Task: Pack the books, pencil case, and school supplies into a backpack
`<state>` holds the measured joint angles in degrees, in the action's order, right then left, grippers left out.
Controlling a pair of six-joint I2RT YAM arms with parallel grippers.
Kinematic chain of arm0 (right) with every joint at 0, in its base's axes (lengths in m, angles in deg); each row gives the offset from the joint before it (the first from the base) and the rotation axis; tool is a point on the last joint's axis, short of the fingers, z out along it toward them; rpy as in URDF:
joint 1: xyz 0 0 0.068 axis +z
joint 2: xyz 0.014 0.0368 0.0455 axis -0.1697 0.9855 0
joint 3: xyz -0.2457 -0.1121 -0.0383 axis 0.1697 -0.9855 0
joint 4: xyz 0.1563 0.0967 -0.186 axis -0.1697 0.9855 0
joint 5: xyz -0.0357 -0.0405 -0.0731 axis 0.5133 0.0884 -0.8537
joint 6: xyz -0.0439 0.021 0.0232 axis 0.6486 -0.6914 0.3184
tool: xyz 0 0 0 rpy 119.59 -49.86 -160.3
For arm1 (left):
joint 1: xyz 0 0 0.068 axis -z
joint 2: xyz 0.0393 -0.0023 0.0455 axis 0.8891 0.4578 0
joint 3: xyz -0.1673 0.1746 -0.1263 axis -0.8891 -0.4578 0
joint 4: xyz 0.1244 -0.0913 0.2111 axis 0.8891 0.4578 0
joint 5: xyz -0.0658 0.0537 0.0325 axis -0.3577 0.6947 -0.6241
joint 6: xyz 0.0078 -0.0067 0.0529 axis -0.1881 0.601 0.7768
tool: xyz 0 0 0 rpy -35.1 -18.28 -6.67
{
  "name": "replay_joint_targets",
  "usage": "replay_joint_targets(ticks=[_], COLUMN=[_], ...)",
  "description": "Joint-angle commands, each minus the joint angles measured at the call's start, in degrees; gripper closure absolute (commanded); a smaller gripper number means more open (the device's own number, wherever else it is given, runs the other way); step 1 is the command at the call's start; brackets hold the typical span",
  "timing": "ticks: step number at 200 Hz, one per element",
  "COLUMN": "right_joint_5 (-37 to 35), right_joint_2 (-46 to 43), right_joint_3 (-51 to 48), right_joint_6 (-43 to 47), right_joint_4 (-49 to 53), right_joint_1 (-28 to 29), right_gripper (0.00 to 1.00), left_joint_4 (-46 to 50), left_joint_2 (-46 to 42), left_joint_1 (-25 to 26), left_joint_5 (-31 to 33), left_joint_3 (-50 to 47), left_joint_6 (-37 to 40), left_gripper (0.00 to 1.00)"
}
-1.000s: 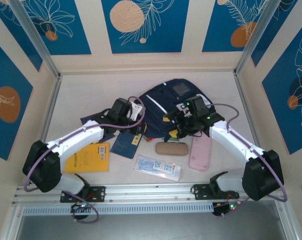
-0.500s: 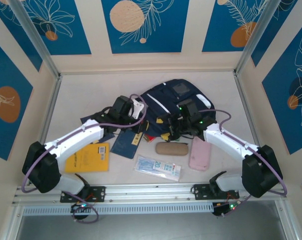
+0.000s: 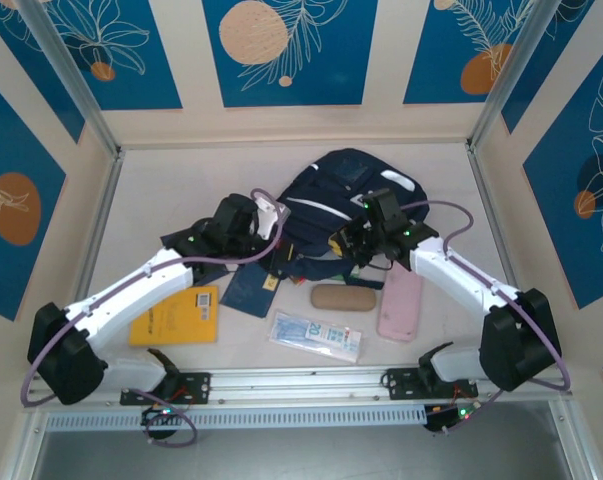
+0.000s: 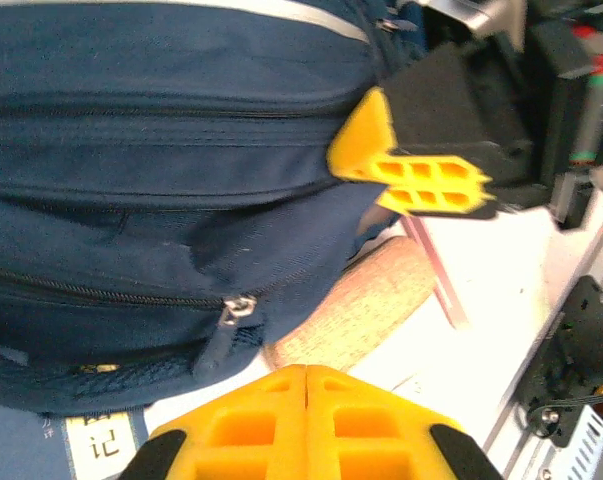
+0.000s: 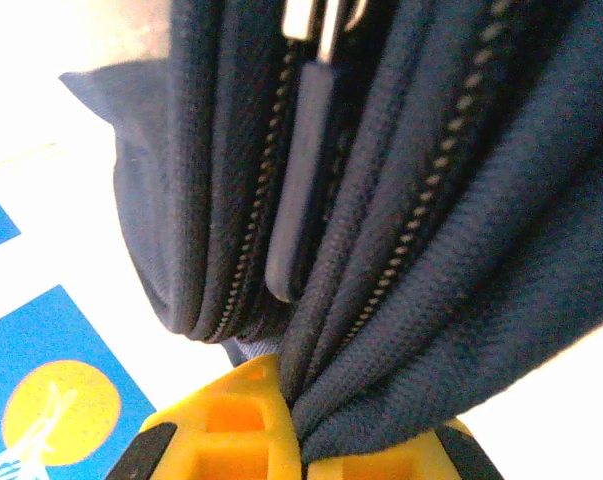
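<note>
The navy backpack [image 3: 343, 192] is bunched up at the back middle of the table. My right gripper [image 3: 345, 240] is shut on a fold of its zippered fabric [image 5: 401, 300], which is pinched between the yellow fingers [image 5: 231, 430]. My left gripper [image 4: 307, 372] is shut with nothing in it, close to the backpack's front pocket zipper [image 4: 233, 310]. Navy books [image 3: 249, 288] lie under my left arm. The orange-yellow book [image 3: 176, 315] is at the front left. A clear packet with blue print [image 3: 316, 336] lies near the front. A tan pencil case [image 3: 343, 297] sits in front of the backpack.
A pink case [image 3: 399, 305] lies under my right arm. The metal rail [image 3: 301, 382] runs along the near edge. Wall panels close in the table on three sides. My right gripper's yellow finger [image 4: 411, 172] shows in the left wrist view, beside the backpack.
The right gripper has closed on the backpack's edge. The left arm has risen a little along the bag's left side.
</note>
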<state>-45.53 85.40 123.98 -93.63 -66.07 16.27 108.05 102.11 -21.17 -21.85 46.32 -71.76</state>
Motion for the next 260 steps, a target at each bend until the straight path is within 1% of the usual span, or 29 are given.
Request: replay_joint_targets(ticks=[1, 28, 41, 53, 64, 66, 79, 90, 105, 135, 171, 215, 234, 260], right_joint_5=[2.9, 8.3, 9.2, 10.5, 12.0, 12.1, 12.7, 13.0, 13.3, 13.9, 14.1, 15.1, 15.7, 16.3], right_joint_2=[2.0, 3.3, 3.0, 2.8, 3.3, 3.3, 3.5, 3.5, 3.6, 3.9, 4.2, 4.7, 4.8, 5.0], right_joint_3=[6.3, 8.1, 8.4, 8.4, 8.6, 8.6, 8.3, 7.7, 7.1, 7.2, 7.2, 6.7, 6.3, 5.8], right_joint_6=[12.7, 15.5, 16.0, 16.1, 16.1, 16.0, 15.4, 14.5, 13.3, 12.3, 11.6, 10.4, 9.4, 8.4], right_joint_4=[-1.3, -0.8, 0.1, 0.2, 0.2, 0.2, -0.1, -0.9, -1.8, -2.3, -2.7, -4.2, -5.4, -6.2], right_joint_1=[-1.9, -4.5, -5.7, -6.0, -5.7, -5.7, -5.3, -5.1, -5.1, -4.9, -4.3, -3.6, -3.4, -3.2], right_gripper=[1.00, 1.00, 1.00, 1.00, 1.00, 1.00, 1.00, 1.00, 1.00, 1.00, 1.00, 1.00, 1.00, 1.00], left_joint_4=[0.7, 1.7, 1.9, 2.1, 3.2, 3.3, 4.1, 3.8, 3.4, 3.0, 1.6, 2.4, 2.1, 2.2], left_joint_2=[-2.0, -2.0, -1.9, -1.3, -0.1, 0.3, 2.2, 3.9, 6.9, 12.1, 15.5, 18.6, 19.7, 21.6], left_joint_1=[0.7, 0.8, 0.7, 0.7, 0.7, 0.7, 0.7, 0.8, 1.3, 1.9, 2.1, 2.2, 2.2, 2.3], left_joint_5=[-0.7, 0.8, 1.2, 1.9, 3.9, 4.3, 5.6, 5.2, 4.0, 4.5, 4.7, 9.8, 11.3, 12.1], left_joint_3=[-0.5, -1.2, -1.6, -1.7, -1.3, -1.0, 0.1, 0.9, 2.2, 4.7, 6.4, 9.0, 9.6, 10.0], left_joint_6=[0.9, 1.7, 2.0, 1.9, 1.4, 1.3, 1.2, 1.3, 1.7, 2.6, 3.3, 5.0, 5.6, 6.0], left_gripper=[1.00, 1.00, 1.00, 1.00, 1.00, 0.98, 0.76, 0.65, 0.58, 0.50, 0.48, 0.48, 0.50, 0.57])
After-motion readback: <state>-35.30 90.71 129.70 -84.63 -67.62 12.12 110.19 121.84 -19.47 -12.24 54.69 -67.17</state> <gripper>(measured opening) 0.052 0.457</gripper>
